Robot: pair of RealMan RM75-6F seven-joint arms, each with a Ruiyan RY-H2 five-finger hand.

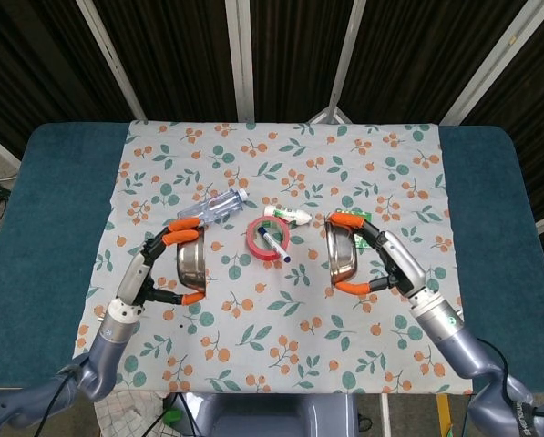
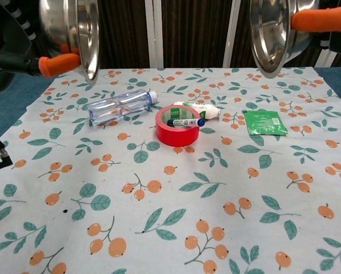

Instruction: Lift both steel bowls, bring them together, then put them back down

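Two steel bowls are held in the air, tipped on edge with their openings facing each other. My left hand grips the left bowl, with orange fingertips over its rim; in the chest view that bowl is at the top left beside the left hand. My right hand holds the right bowl, which shows in the chest view at the top right, the right hand behind it. A wide gap separates the bowls.
On the floral cloth between the bowls lie a red tape roll with a marker in it, a white tube, a clear plastic bottle and a green packet. Blue table edge flanks the cloth.
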